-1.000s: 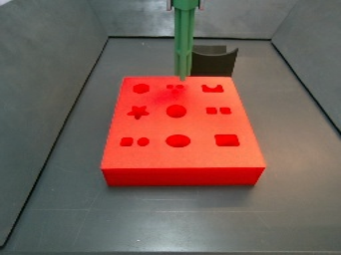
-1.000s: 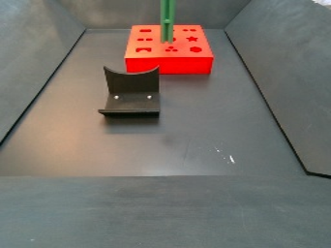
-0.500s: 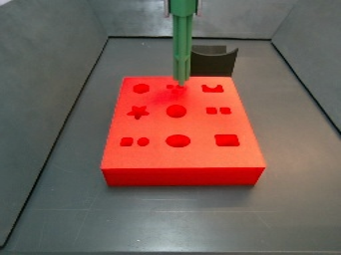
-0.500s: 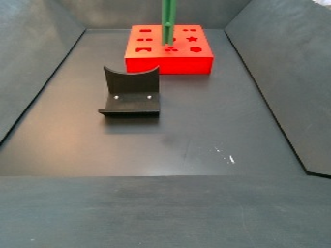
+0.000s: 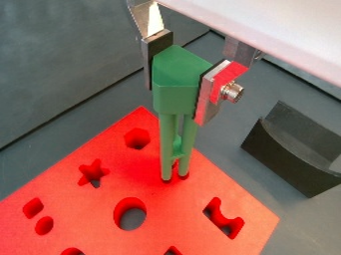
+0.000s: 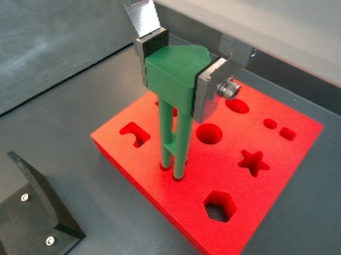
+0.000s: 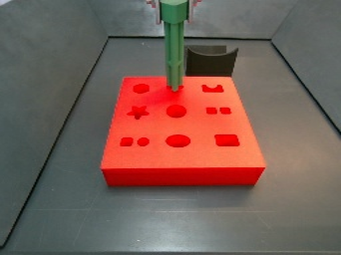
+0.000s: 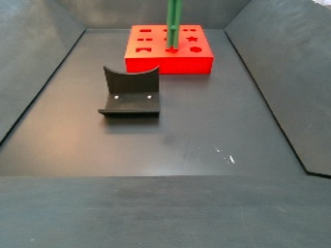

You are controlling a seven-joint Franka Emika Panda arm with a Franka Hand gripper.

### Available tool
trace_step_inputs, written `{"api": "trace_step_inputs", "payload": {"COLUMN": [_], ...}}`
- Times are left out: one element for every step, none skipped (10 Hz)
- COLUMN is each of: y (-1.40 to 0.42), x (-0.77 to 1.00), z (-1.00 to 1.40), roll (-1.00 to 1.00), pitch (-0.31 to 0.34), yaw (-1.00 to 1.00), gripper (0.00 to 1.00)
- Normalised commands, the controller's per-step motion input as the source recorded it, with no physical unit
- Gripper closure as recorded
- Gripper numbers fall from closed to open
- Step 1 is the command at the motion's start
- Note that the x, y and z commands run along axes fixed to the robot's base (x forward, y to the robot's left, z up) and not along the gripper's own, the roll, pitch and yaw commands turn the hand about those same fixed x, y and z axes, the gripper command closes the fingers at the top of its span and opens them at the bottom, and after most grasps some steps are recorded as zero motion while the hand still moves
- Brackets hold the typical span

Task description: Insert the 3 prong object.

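Observation:
My gripper (image 5: 182, 75) is shut on the head of the 3 prong object (image 5: 174, 95), a green upright bar with thin prongs below; it also shows in the other wrist view (image 6: 177, 82). The prong tips reach the top of the red block (image 5: 120, 184) at a small hole pattern; I cannot tell if they are inside. In a side view the green bar (image 7: 173, 50) stands over the block's (image 7: 180, 134) far row, and in the other side view the bar (image 8: 173, 24) rises from the block (image 8: 169, 50). The gripper body is cut off at the top of both side views.
The red block has several shaped holes: star (image 6: 253, 160), hexagon (image 6: 218, 207), circle (image 6: 209, 132). A small black curved stand (image 8: 130, 92) sits on the dark floor away from the block and shows in both wrist views (image 5: 300, 149) (image 6: 34, 204). Dark walls surround the bin.
The green bar has shifted slightly left and lowered, so its tips now reach the block's top near the far-row holes.

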Motion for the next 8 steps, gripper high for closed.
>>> {"api": "trace_step_inputs", "payload": {"y": [0.00,0.00,0.00,0.00,0.00,0.00,0.00,0.00], "x": [0.01,-0.06,-0.09,-0.01,0.00,0.00,0.00,0.25], "z": [-0.15,-0.13,-0.13,-0.11,-0.15,-0.15,-0.14,-0.25], "roll": [-0.08,-0.06,-0.01,0.00,0.00,0.02,0.05,0.07], "pitch": [-0.131,-0.107,-0.077,-0.040,0.000,0.000,0.000,0.027], "yaw": [0.42,0.27,0.13,0.00,-0.08,-0.11,-0.13,-0.14], "gripper": [1.00,1.00,1.00,1.00,1.00,1.00,1.00,1.00]}}
